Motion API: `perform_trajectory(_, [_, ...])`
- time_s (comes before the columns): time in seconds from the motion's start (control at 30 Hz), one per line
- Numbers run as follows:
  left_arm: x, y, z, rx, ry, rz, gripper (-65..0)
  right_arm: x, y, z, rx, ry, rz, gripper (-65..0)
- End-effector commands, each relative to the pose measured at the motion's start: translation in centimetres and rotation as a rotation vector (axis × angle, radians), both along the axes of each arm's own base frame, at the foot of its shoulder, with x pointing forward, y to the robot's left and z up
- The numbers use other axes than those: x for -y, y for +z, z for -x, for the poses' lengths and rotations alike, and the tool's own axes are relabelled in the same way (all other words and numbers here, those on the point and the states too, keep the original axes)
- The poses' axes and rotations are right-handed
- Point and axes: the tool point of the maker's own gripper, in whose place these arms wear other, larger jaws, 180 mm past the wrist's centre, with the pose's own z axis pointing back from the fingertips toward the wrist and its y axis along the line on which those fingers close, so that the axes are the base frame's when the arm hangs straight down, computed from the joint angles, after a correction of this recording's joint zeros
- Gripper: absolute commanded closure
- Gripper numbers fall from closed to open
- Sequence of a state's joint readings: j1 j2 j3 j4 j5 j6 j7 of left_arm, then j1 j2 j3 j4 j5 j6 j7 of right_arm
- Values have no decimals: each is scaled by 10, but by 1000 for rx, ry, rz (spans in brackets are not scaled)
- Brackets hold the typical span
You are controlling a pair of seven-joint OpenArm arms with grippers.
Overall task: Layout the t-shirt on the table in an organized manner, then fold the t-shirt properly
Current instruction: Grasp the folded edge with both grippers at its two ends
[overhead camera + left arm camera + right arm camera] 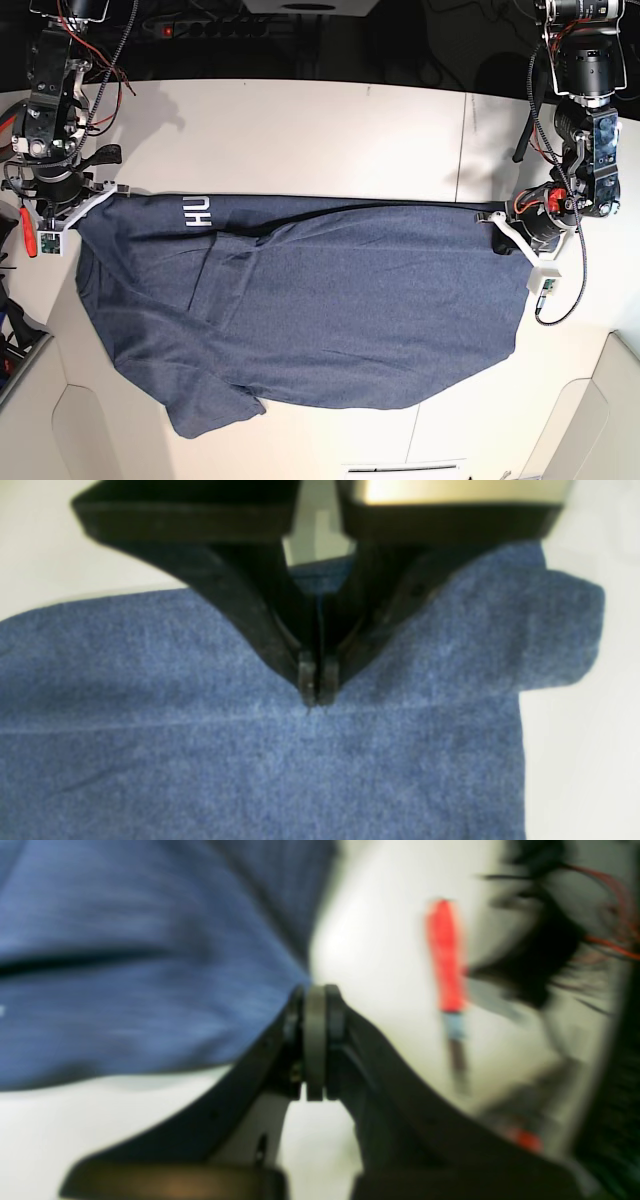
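The dark navy t-shirt (330,300) lies spread across the cream table (300,130), its top edge pulled straight between both grippers. White letters (197,212) show near its upper left. My right gripper (110,192) is shut on the shirt's upper left corner; in the right wrist view the gripper (315,1000) pinches the edge of the blue fabric (140,980). At the shirt's upper right corner my left gripper (497,217) is shut too; the left wrist view shows its tips (316,690) closed on the cloth (200,755) along a crease. A sleeve (215,405) hangs toward the front.
A red-handled screwdriver (27,228) lies at the table's left edge, also blurred in the right wrist view (445,955). A power strip (215,25) and cables run behind the table. A dark seam (462,150) crosses the tabletop at right. The shirt's hem reaches near the front edge.
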State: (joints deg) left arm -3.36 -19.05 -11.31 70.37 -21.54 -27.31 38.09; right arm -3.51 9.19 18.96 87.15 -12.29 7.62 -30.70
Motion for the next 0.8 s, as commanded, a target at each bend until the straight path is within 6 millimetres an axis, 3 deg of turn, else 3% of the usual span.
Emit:
perform_trajectory(0.0, [-6,15,-13,52,6,-7,0,14,16,-13,51,-14,45,0])
perform_trajectory(0.13, [-6,15,-13,53,6,-6,0,23,20,-21,91,-58,-14,0])
perform_trajectory(0.23, [-6,15,-13,54,7,-6,0,13,28,-28,149,-56,-87,0])
perform_trajectory(0.3, [-6,15,-13,55,7,-6,0,-6,34,-36,187,-4,-173,0])
perform_trajectory(0.43, [-6,15,-13,55,7,-6,0,-65,40,-46,224,196,-383,0])
perform_trajectory(0.5, [-6,15,-13,55,7,-6,0,-77,35,-44,207,221,-414,0])
perform_trajectory(0.6, [-6,15,-13,56,7,-6,0,-70,21,-37,158,187,-369,0])
perform_trajectory(0.77, [-6,16,-14,59,7,-6,0,-22,3,-24,79,48,-187,0])
